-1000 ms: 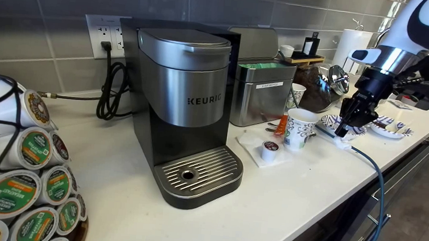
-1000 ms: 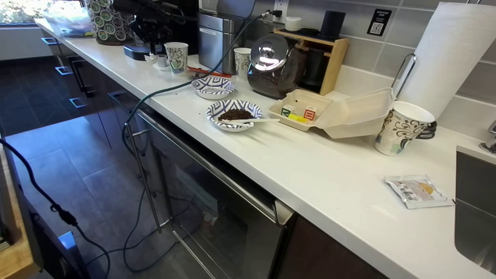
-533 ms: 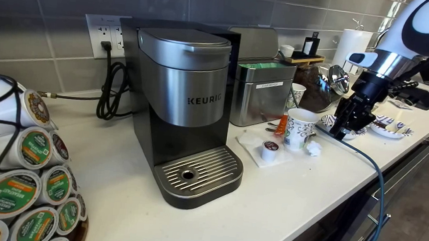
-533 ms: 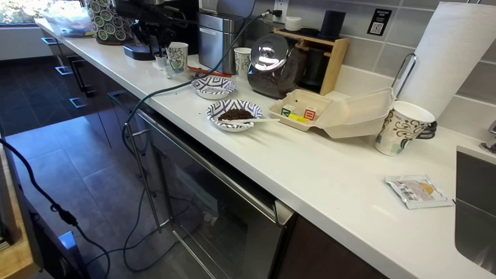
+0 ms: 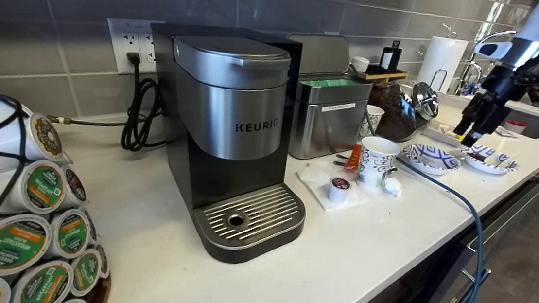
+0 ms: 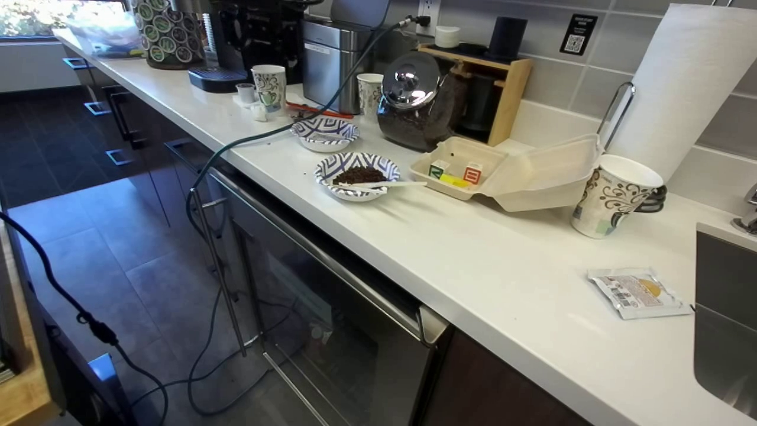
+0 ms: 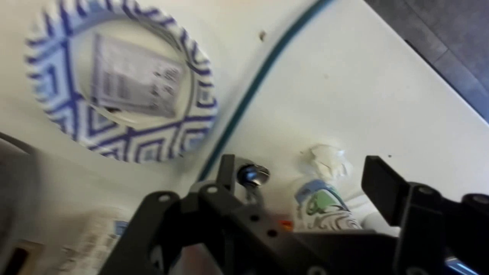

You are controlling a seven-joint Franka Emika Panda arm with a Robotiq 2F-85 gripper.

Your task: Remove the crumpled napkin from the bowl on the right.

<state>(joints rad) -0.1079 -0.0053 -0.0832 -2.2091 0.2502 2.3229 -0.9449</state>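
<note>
The white napkin (image 7: 329, 161) lies crumpled in a wad on the counter (image 7: 382, 99), apart from both blue-patterned bowls (image 6: 356, 158).

in the wrist view, print on the packet (image 7: 137, 78) blurred, cup (image 7: 323, 208) partly hidden behind the gripper (image 7: 300, 173)

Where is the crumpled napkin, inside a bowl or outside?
Outside: in the wrist view, the crumpled napkin lies on the counter near the paper cup, with a cable between it and a patterned bowl.
</note>
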